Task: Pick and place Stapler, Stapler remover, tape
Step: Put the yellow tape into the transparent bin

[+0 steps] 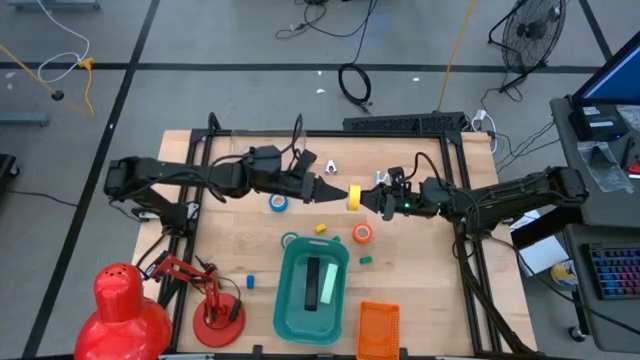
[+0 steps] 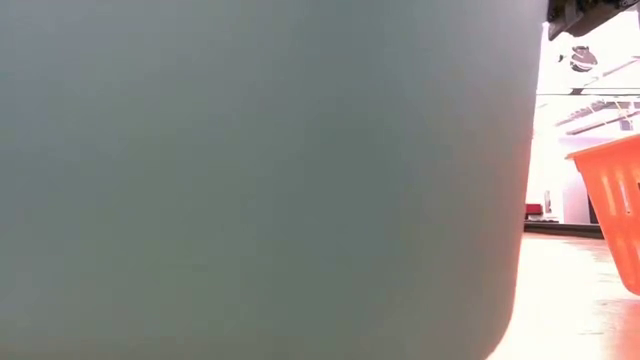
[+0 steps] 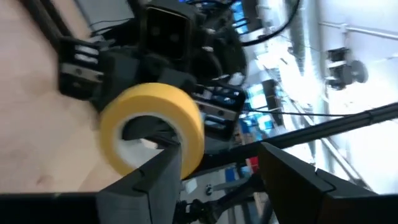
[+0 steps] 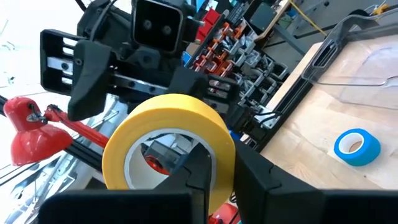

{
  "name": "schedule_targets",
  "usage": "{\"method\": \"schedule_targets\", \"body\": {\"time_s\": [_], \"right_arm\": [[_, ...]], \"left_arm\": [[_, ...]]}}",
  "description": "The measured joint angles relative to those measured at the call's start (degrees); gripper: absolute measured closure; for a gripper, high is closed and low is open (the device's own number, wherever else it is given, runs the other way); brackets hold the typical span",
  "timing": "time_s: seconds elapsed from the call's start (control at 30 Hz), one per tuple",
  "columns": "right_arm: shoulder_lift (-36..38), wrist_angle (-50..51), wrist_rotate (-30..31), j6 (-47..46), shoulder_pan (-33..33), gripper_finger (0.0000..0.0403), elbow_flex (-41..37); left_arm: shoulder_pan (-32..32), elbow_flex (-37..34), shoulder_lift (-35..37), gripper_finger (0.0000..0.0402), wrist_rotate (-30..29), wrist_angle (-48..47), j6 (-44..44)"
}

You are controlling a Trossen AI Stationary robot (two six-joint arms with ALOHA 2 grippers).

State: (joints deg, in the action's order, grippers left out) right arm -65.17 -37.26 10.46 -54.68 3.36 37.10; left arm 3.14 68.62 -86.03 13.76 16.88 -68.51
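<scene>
1. Mid-desk, we see the right pincer (image 1: 382, 201) clamped on the wall of a yellow ring-shaped roll of tape (image 1: 354, 197), one finger (image 4: 193, 171) through the hole; the roll hangs in the air between both arms.
2. The left pincer (image 1: 338, 193) faces it from the other side, fingers apart. One finger (image 3: 163, 171) reaches into the roll's hole; we cannot tell whether it touches.
3. On the pale wooden desk (image 1: 240, 245), a blue ring-shaped roll of tape (image 1: 278, 203) lies just below the left arm, and an orange ring-shaped roll of tape (image 1: 362, 233) lies below the right pincer.
4. Open wood shows left of the blue roll and around a small blue block (image 1: 250, 281).
5. A teal plastic bin (image 1: 289, 305) at the near edge holds a dark, oblong item beside a pale green one; what they are we cannot make out.
6. An orange mesh basket (image 1: 378, 328) stands just right of the bin; its contents are unclear.
7. A red desk lamp (image 1: 128, 305) fills the near left corner.
</scene>
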Motion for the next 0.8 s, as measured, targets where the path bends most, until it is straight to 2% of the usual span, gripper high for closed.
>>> {"method": "schedule_targets", "body": {"time_s": [0.23,0.8], "right_arm": [[0.2,-0.2,0.0,-0.1,0.0,0.037,-0.1],[0.0,-1.1,0.2,0.1,0.5,0.0369,-0.1]], "left_arm": [[0.0,0.0,-2.5,0.019,2.0,4.3,-2.6],[0.7,0.0,-2.5,0.019,3.1,2.9,-0.5]]}}
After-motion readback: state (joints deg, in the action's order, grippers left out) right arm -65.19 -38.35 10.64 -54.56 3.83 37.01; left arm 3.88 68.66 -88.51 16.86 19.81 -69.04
